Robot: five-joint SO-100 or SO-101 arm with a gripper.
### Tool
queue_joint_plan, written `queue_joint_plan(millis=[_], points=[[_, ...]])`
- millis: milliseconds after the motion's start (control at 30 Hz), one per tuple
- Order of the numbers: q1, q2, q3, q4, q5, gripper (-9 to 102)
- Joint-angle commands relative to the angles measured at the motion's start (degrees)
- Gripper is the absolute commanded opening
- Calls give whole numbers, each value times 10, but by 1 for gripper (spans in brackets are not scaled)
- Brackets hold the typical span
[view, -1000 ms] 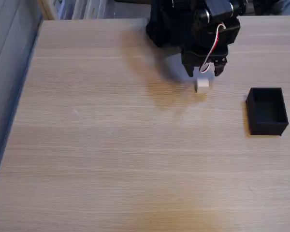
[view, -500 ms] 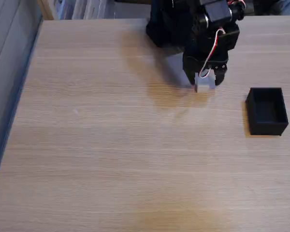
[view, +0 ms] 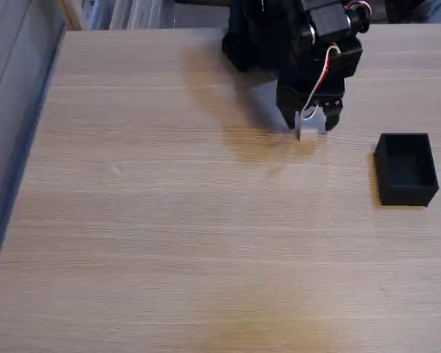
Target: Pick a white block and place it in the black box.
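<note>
In the fixed view the black gripper [view: 309, 123], with its red and white wires, points down at the far middle of the wooden table. Its fingers are open around the white block [view: 309, 127], a tiny cube that looks greyish in the arm's shadow and sits on the tabletop. The black box [view: 406, 169] stands open and hollow on the table to the right of the gripper and a little nearer the camera, well apart from the block.
The arm's black base [view: 257, 37] stands at the table's far edge behind the gripper. The table's left edge [view: 29, 140] drops off to a grey floor. Bare wood [view: 206, 243] stretches across the near half.
The gripper has come down around the white block, which is still where it lay a second ago. The black box has not moved.
</note>
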Motion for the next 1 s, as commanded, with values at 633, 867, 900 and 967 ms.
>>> queue_joint_plan(millis=[633,867,900,967], points=[[10,3,12,1,-17,23],[6,1,5,-4,-17,22],[6,1,4,-8,-17,22],[5,1,3,-13,-18,21]])
